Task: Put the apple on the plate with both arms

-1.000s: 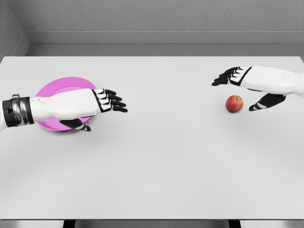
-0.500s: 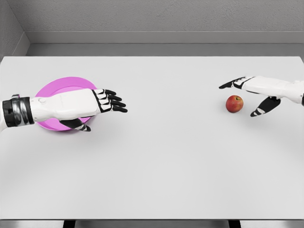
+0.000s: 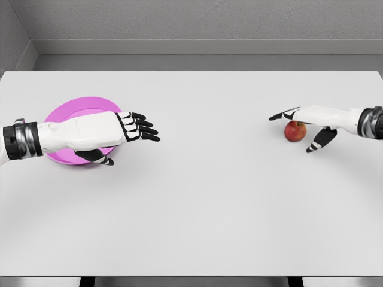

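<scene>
On the right side of the white bench [image 3: 197, 203] sits the apple [image 3: 294, 131], red, resting on the surface, well apart from the plate [image 3: 75, 107]. Right hand [image 3: 305, 122] comes in from the right edge, arm nearly level, palm over the apple's top. Fingers [image 3: 281, 115] spread and stretched out past the apple toward the left; thumb [image 3: 317, 142] hangs down on the apple's right side, just beside it. Hand is open, not closed round the fruit; whether the palm actually touches the apple's top cannot be told from this view. Black wrist cuff shows at the right picture edge.

Left side: pink plate lies flat on the bench, round, mostly covered by the left arm. Left hand [image 3: 128, 128] reaches in from the left edge over the plate, forearm crossing the plate's middle. Black fingers extend past the plate's right rim, loosely spread, holding nothing, so open. Thumb shows below the forearm at the plate's lower right rim. Whether the arm touches the plate or hovers over it cannot be told. Dark and metal cuff at the far left edge.

Apple is not on the plate; wide bare bench lies between the two hands. Grey wall runs behind the bench's far edge.
</scene>
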`<state>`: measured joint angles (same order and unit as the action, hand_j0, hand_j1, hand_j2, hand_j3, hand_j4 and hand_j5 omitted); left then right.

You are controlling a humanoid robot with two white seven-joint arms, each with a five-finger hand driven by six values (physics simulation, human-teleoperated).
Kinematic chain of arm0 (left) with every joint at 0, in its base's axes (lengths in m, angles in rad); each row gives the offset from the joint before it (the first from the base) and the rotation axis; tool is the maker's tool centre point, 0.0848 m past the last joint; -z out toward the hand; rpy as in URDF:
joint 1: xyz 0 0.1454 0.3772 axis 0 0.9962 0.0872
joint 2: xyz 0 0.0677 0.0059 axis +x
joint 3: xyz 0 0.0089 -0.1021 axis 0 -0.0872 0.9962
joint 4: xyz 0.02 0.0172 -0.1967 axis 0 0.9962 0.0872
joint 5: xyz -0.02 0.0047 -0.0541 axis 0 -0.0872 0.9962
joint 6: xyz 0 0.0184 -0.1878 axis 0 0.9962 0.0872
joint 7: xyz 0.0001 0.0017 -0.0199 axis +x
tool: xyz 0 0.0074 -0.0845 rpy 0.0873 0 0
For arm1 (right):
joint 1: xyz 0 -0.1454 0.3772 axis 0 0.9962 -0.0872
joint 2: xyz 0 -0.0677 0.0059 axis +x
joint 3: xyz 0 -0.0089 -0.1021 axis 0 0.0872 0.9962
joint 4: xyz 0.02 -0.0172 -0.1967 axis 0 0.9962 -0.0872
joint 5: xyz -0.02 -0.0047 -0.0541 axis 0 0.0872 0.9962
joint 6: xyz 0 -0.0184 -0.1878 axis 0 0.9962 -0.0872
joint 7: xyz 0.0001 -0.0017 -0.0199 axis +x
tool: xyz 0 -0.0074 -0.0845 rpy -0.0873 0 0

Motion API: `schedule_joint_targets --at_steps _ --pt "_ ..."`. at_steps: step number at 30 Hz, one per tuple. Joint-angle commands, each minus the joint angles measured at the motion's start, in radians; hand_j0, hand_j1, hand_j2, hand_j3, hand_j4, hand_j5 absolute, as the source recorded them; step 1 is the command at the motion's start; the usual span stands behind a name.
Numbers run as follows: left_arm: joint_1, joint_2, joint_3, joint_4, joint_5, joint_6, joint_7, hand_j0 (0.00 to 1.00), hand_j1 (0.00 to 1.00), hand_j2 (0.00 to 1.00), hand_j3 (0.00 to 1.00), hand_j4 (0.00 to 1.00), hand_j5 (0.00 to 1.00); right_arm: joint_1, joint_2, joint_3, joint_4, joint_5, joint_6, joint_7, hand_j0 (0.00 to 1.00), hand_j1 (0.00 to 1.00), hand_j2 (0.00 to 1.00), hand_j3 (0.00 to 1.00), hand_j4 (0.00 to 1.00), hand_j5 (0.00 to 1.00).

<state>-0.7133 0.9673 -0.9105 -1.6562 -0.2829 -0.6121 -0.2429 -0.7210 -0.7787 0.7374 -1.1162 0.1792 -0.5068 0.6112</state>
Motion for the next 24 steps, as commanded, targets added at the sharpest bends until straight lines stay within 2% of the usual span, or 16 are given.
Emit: schedule_joint_targets --at_steps 1,10,18,24 --pt "0.000 0.001 0.001 0.001 0.007 0.001 0.001 1.00 1.00 1.00 1.00 1.00 1.00 -0.003 0.009 0.002 0.030 -0.001 -0.006 0.000 1.00 1.00 1.00 1.00 1.00 1.00" --pt "0.000 -0.002 0.001 0.001 0.005 0.001 0.001 1.00 1.00 1.00 1.00 1.00 1.00 -0.018 0.033 0.002 0.070 0.019 -0.007 0.000 1.00 1.00 1.00 1.00 1.00 1.00" --pt "0.002 -0.004 0.001 0.001 0.005 0.001 -0.001 1.00 1.00 1.00 1.00 1.00 1.00 -0.035 0.042 0.000 0.162 0.014 -0.065 0.000 1.00 1.00 1.00 1.00 1.00 1.00" --pt "0.002 -0.005 0.001 0.001 0.007 0.001 -0.021 1.00 1.00 1.00 1.00 1.00 1.00 -0.046 0.055 0.000 0.164 0.014 -0.065 0.000 1.00 1.00 1.00 1.00 1.00 1.00"
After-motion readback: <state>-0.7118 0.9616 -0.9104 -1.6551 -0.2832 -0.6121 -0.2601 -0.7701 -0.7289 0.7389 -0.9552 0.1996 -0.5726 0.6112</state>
